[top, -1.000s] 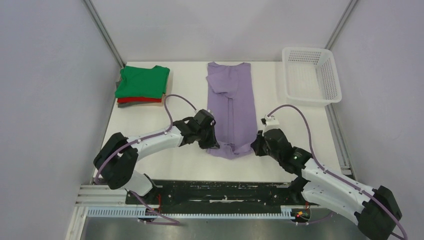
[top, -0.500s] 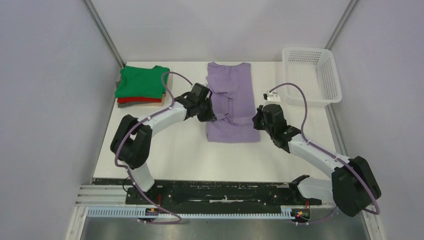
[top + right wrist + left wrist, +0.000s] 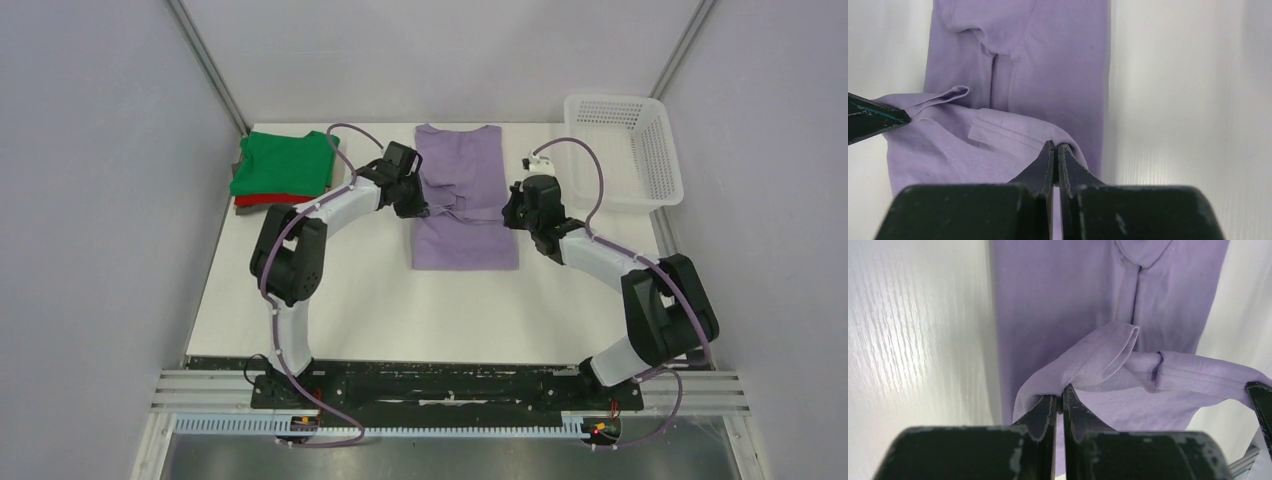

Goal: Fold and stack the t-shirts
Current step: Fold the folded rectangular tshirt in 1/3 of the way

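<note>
A lilac t-shirt [image 3: 462, 215] lies lengthwise mid-table, folded narrow, its bottom hem lifted and carried over the body towards the collar. My left gripper [image 3: 421, 208] is shut on the hem's left corner [image 3: 1060, 389]. My right gripper [image 3: 508, 212] is shut on the hem's right corner [image 3: 1060, 139]. The hem sags between them above the shirt [image 3: 1058, 300] [image 3: 1048, 65]. A folded stack sits at the back left: green t-shirt [image 3: 285, 162] on top, red t-shirt [image 3: 262, 199] under it, a dark greyish edge [image 3: 285, 207] at the bottom.
A white plastic mesh basket [image 3: 623, 150] stands at the back right corner. Purple cables loop over both arms. Grey walls close in on the table's left, right and back sides.
Both grippers have carried the shirt's bottom hem from the near end of the shirt away towards the collar, folding the lower third over the middle.
</note>
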### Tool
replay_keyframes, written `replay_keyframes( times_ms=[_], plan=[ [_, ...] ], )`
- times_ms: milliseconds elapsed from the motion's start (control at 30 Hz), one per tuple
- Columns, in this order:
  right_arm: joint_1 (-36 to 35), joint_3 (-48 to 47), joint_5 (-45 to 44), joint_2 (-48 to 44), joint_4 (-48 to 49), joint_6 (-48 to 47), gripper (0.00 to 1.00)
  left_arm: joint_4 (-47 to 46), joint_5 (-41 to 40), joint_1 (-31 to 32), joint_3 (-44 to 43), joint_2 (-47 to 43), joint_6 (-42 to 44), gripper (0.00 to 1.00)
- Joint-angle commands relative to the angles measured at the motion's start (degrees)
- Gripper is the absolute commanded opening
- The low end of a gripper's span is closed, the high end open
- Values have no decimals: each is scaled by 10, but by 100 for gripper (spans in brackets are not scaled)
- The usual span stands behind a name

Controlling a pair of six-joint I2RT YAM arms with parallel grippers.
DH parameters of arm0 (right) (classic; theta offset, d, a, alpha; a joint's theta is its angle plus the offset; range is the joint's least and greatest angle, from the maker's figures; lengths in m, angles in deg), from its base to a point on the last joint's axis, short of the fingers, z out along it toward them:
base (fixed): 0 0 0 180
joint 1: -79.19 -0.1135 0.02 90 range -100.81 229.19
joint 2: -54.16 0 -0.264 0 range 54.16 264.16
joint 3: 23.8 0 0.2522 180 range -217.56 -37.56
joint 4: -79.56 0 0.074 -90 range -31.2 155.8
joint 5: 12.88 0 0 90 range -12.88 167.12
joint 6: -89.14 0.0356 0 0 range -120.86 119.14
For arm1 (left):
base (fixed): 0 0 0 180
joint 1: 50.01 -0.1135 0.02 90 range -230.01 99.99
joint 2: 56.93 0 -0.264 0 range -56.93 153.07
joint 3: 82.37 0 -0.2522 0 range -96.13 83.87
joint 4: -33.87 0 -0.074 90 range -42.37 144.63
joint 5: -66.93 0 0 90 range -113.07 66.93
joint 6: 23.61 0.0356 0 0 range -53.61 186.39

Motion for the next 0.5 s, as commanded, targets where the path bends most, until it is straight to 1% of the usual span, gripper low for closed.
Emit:
replay_keyframes(
  times_ms=[0,67,100,133,167,200,233,267,300,367,400,433,467],
  plan=[
    [18,-46,37,46,37,-11,0,5,12,-12,-51,32,32,10],
    [26,-62,55,65,36,-14,0,8,16,-15,-67,45,33,15],
    [29,-67,60,73,36,-14,2,9,18,-17,-74,52,33,18],
    [32,-71,62,79,37,-15,5,9,19,-18,-80,58,34,21],
    [34,-78,62,87,38,-16,12,9,22,-19,-85,63,34,27],
    [38,-84,63,95,39,-18,19,8,26,-20,-91,67,34,31],
    [41,-98,65,106,38,-22,27,9,29,-24,-100,71,34,41],
    [44,-116,69,116,34,-30,40,12,29,-28,-113,75,34,57],
    [48,-137,72,124,21,-41,53,19,25,-33,-128,78,34,67],
    [53,-179,66,136,-5,-52,71,27,19,-43,-149,75,31,83],
    [54,-192,68,134,-13,-57,85,27,21,-48,-154,67,27,97],
    [54,-196,70,127,-18,-63,97,23,23,-50,-153,58,25,99],
    [54,-190,75,118,-19,-65,98,17,22,-51,-146,44,23,100]
  ],
)
